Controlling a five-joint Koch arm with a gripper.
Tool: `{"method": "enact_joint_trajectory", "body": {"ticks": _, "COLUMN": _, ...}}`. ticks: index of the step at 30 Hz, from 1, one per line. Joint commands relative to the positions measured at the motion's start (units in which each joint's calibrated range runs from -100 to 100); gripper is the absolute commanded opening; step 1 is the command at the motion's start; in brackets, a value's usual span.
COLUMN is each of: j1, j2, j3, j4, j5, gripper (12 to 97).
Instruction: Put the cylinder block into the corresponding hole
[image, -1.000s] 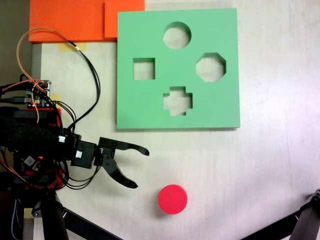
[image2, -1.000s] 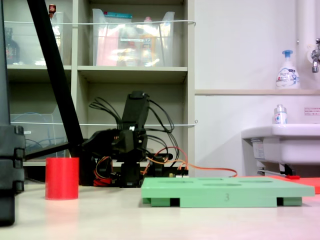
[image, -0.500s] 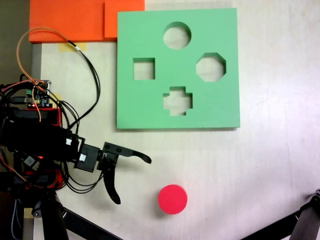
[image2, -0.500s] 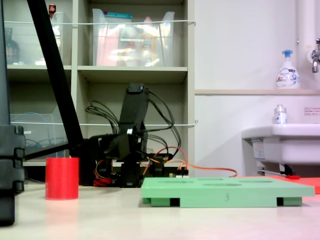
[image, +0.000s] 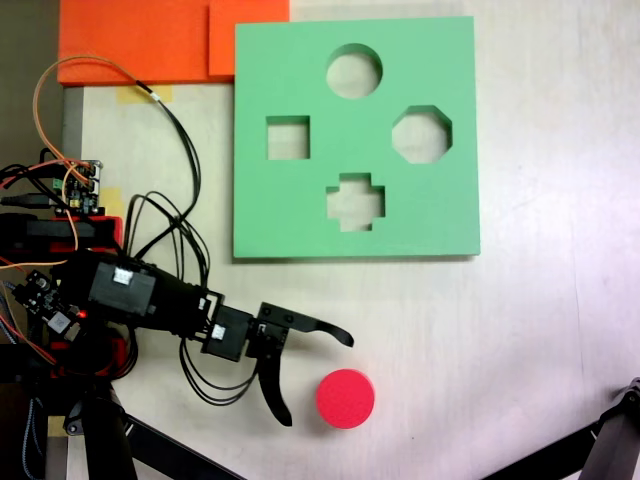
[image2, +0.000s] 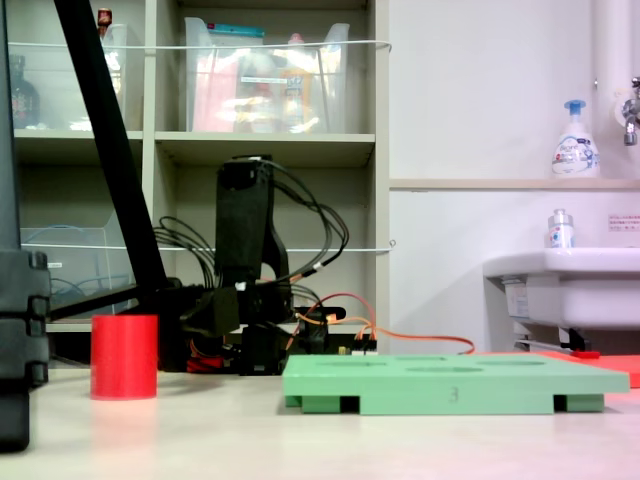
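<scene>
Reaching with jaws spread wide, the gripper (image: 318, 380) sits just beside the red cylinder block (image: 345, 398), seemingly lined up for a grasp. Its circular hole (image: 354, 71) lies well apart from the block, in the green foam board (image: 300, 210).

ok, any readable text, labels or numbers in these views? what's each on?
"3": on the front edge of the green foam board, in the low fixed view.
Sign on the wall above the sink: print too small to read.
Pump bottle label: too blurred to read.
</scene>
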Motion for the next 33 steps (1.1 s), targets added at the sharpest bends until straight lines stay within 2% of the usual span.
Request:
{"method": "enact_joint_trajectory", "body": {"ticks": 1, "j1": 0.0, "j2": 3.9, "j3": 3.5, "j4": 5.8, "j5": -0.1, "gripper": 82.3}}
{"method": "enact_joint_trajectory", "body": {"ticks": 12, "j1": -0.4, "j2": 19.0, "j3": 17.1, "j4": 5.5, "j5": 0.2, "gripper": 81.6}}
{"method": "enact_joint_trajectory", "body": {"ticks": 13, "j1": -0.3, "j2": 20.1, "j3": 18.2, "j4": 5.5, "j5": 0.3, "gripper": 79.2}}
{"method": "enact_joint_trajectory", "body": {"ticks": 15, "j1": -0.5, "j2": 20.4, "j3": 18.5, "j4": 5.4, "j5": 0.4, "gripper": 55.2}}
{"method": "enact_joint_trajectory", "body": {"ticks": 16, "j1": -0.7, "j2": 20.4, "j3": 18.6, "j4": 5.4, "j5": 0.4, "gripper": 47.4}}
{"method": "enact_joint_trajectory", "body": {"ticks": 17, "j1": -0.8, "j2": 20.4, "j3": 18.7, "j4": 5.1, "j5": 0.4, "gripper": 43.3}}
{"method": "enact_joint_trajectory", "body": {"ticks": 25, "j1": -0.1, "j2": 20.2, "j3": 18.4, "j4": 3.0, "j5": 0.6, "gripper": 40.5}}
{"method": "enact_joint_trajectory", "body": {"ticks": 29, "j1": 0.0, "j2": 19.0, "j3": 16.7, "j4": 3.0, "j5": 1.2, "gripper": 33.5}}
{"method": "enact_joint_trajectory", "body": {"ticks": 33, "j1": 0.0, "j2": 15.9, "j3": 16.4, "j4": 2.9, "j5": 1.2, "gripper": 33.4}}
